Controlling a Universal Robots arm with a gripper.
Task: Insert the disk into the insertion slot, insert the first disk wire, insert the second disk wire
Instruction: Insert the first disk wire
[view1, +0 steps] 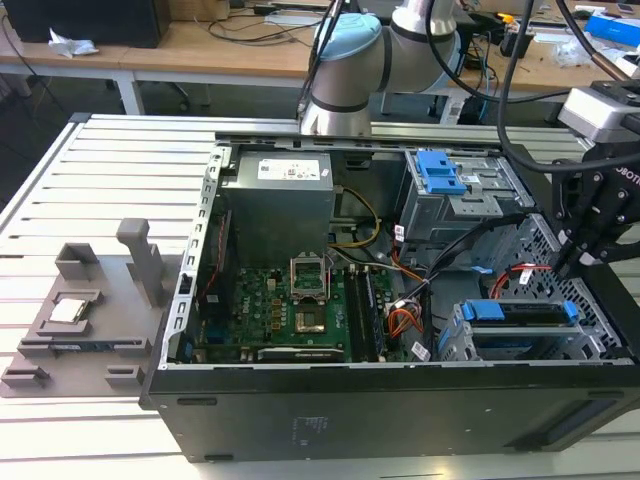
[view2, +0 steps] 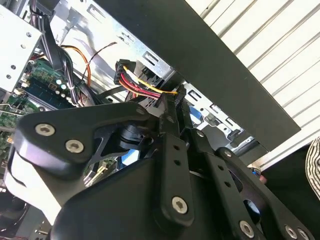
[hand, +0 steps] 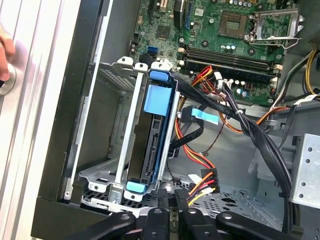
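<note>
The disk (hand: 151, 145), silver-edged in its blue carrier (hand: 158, 98), sits inside the insertion slot (hand: 111, 131), the grey perforated cage at the case's corner; it also shows in the exterior view as the disk (view1: 520, 313) in the cage (view1: 598, 345). My gripper (view2: 172, 100) is shut on the black plug of a disk wire (view2: 145, 89) with red, yellow and black strands. In the first wrist view the gripper (hand: 174, 199) hangs just off the disk's rear end, with the wire bundle (hand: 204, 181) beside it. In the exterior view the gripper (view1: 572, 262) hovers above the cage.
The motherboard (view1: 295, 310) lies in the open case, with loose cables (hand: 250, 125) running across it. A taller bay with a blue latch (view1: 438, 172) stands behind the cage. A grey fixture (view1: 85, 315) rests on the table at the exterior view's left. A hand (hand: 4, 52) is at the table edge.
</note>
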